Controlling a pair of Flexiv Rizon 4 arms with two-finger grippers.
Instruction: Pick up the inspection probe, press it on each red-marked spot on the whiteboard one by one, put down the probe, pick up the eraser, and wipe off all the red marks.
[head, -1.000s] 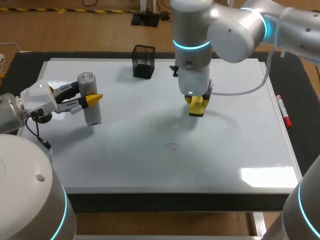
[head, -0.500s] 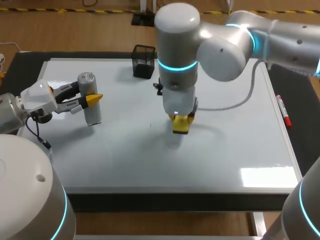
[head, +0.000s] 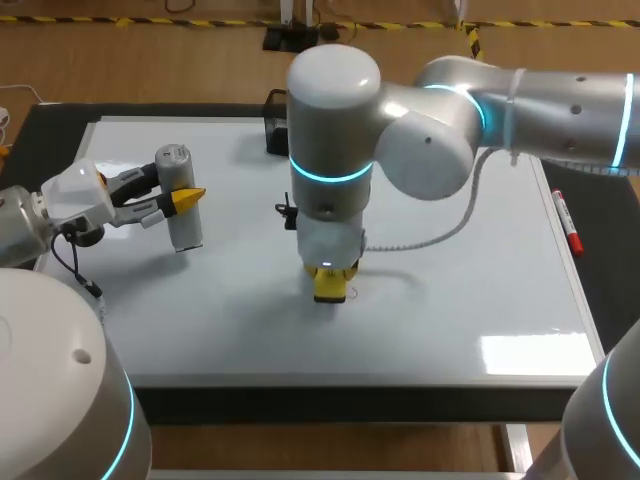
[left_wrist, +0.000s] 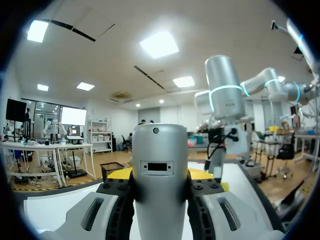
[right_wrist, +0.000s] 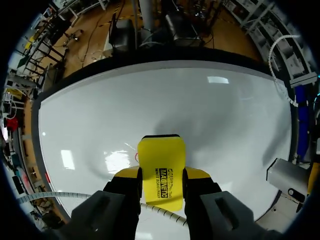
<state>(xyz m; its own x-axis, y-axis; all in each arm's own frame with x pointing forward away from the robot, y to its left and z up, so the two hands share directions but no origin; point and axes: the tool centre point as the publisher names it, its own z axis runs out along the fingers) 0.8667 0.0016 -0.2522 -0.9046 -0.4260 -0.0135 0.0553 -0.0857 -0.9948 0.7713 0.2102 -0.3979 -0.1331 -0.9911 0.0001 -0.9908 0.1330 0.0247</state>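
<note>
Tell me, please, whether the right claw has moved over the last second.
Yes: the right claw with the yellow block eraser has moved left and toward the near edge of the white whiteboard, away from the red marker pen.

floor: wood (head: 150, 60), yellow-black tape strip (head: 400, 25) | table (head: 60, 115): dark top | ceiling (left_wrist: 115, 30): white, square light panels (left_wrist: 159, 44)

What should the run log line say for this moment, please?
left gripper: shut on probe, over whiteboard, left side | right gripper: shut on eraser, down at whiteboard, front middle | step: eraser stage
</note>
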